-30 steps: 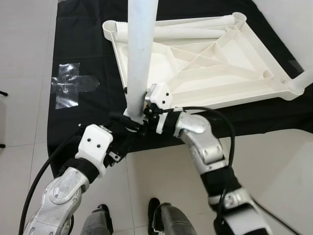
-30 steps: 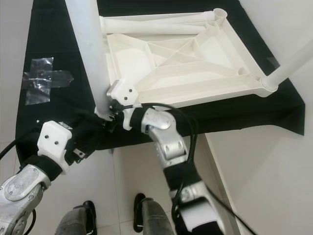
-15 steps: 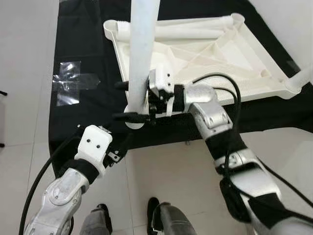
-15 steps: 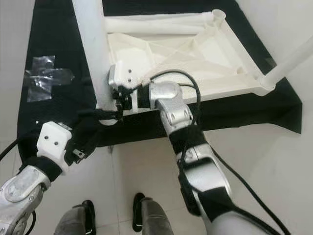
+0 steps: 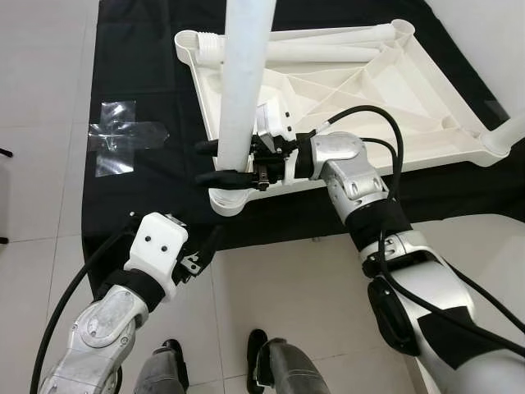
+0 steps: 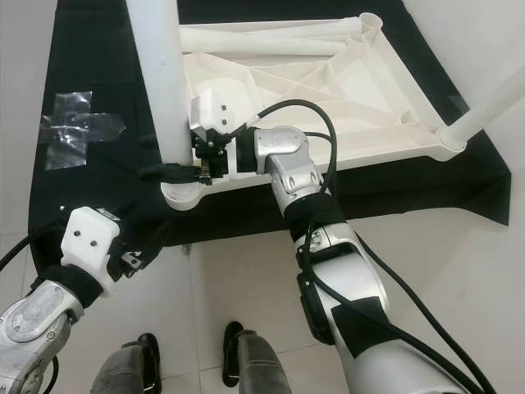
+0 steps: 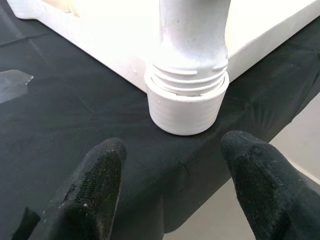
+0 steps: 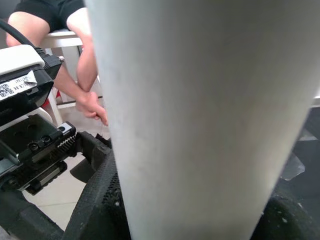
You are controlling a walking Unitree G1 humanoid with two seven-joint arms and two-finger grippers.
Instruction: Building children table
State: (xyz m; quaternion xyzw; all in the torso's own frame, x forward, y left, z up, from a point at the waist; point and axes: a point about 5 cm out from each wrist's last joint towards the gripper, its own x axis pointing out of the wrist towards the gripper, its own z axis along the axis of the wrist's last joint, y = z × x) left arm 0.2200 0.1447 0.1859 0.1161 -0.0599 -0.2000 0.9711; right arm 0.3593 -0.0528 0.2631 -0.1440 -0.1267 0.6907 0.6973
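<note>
The children's table top point(image 5: 344, 90) lies upside down on a black cloth point(image 5: 139, 74) spread over a work table point(image 5: 41, 98), filling the upper middle of the left eye frame, its ribbed underside turned up so the leg sockets can be reached. One white leg point(image 5: 244, 74) stands upright in the corner socket point(image 5: 230, 199) nearest the robot, just left of centre in the frame, rising out past the top edge. Another leg point(image 6: 484, 107) is fitted at the right-hand corner, and two loose legs rest inside the frame along its far edge.

The right tool point(image 5: 223, 162) reaches in from the right and has its two black fingers closed around the upright leg just above the socket, one finger on either side, probably to turn it or steady it while the thread seats. In the right wrist view the leg fills most of the picture, pressed close against the finger pads.

The left tool point(image 7: 170, 190) hangs low at the near edge of the cloth, fingers spread wide and empty, pointed at the socket. Its wrist view shows screw threads point(image 7: 187, 82) exposed above the collar, so the leg seems not fully screwed home, though the angle makes this hard to judge.

A strip of clear tape point(image 5: 123, 139) is stuck to the cloth at the left of the frame.
</note>
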